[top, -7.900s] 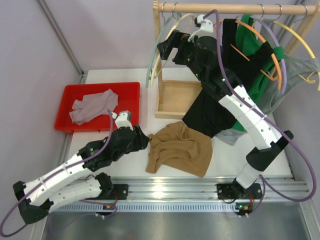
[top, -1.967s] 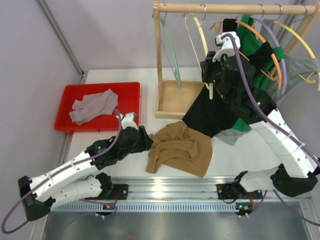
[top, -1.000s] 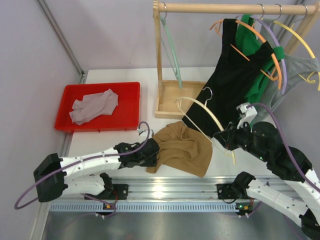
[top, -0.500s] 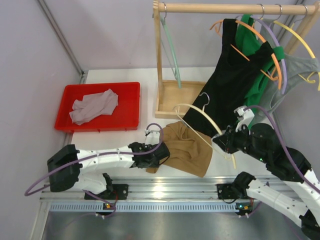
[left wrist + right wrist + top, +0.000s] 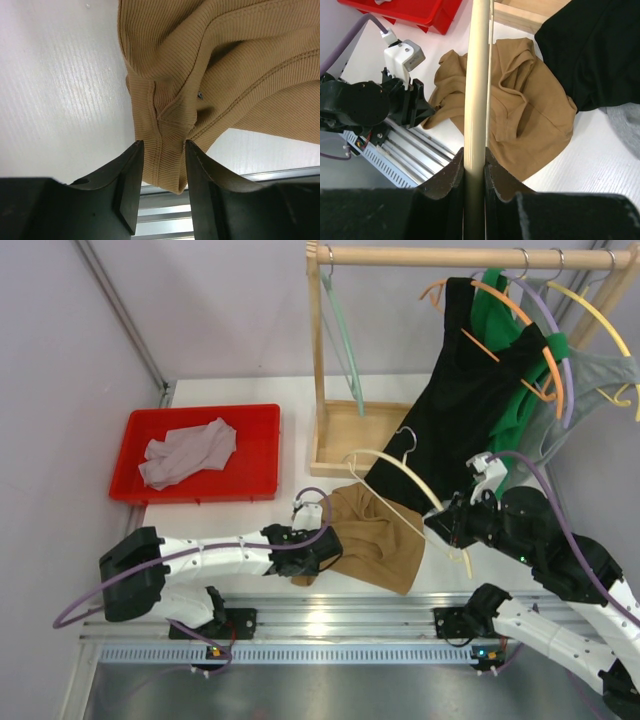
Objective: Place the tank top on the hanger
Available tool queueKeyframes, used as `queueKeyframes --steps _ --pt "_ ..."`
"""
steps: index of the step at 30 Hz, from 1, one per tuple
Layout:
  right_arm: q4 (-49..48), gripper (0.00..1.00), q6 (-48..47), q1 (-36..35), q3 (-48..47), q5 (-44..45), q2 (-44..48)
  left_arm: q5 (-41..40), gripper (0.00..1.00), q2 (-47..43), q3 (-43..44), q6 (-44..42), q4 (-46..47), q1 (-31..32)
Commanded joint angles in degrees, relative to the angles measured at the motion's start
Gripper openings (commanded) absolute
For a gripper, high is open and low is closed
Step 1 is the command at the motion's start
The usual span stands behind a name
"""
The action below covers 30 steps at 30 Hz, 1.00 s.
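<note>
The tan tank top lies crumpled on the white table near the front edge, also in the right wrist view. My left gripper lies low at its near-left corner. In the left wrist view this gripper is closing on a ribbed fold of the tank top, with both pads against the cloth. My right gripper is shut on one arm of the cream hanger. It holds the hanger tilted above the tank top's right part, hook pointing away. The hanger's bar runs straight out between the right gripper's jaws.
A red tray at the left holds a pale grey-lilac garment. A wooden rack with a box base stands behind, carrying a pale green hanger, a black top, green cloth and several coloured hangers. A metal rail edges the front.
My left gripper has come down to the tank top's corner and is closing on a fold. The right arm with the hanger has come down from the rack.
</note>
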State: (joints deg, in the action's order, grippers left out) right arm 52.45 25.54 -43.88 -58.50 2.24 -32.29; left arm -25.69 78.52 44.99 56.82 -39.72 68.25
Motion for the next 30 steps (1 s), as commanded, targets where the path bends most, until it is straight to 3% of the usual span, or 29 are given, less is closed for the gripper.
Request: queueKeyframes --steps 1,16,19,27,30 --pt "-2.35 0.0 -0.93 -0.51 -0.74 -0.48 0.48 -0.49 0.45 -0.13 2.46 -0.66 -0.26 0.4" --pt "-3.49 0.0 -0.58 -0.51 1.11 -1.1 0.65 -0.5 0.45 1.98 1.85 -0.66 -1.41 0.39" --pt "-3.49 0.0 -0.58 -0.51 0.93 -1.1 0.65 -1.64 0.38 2.69 2.03 -1.01 -1.5 0.4" --pt "-1.83 0.0 -1.1 -0.51 -0.65 -1.89 0.74 -5.06 0.03 3.04 4.31 -1.8 -4.47 0.39" --pt "-0.86 0.0 -1.54 -0.51 -1.26 -4.95 1.09 -6.03 0.0 2.61 5.45 -1.97 -5.19 -0.13"
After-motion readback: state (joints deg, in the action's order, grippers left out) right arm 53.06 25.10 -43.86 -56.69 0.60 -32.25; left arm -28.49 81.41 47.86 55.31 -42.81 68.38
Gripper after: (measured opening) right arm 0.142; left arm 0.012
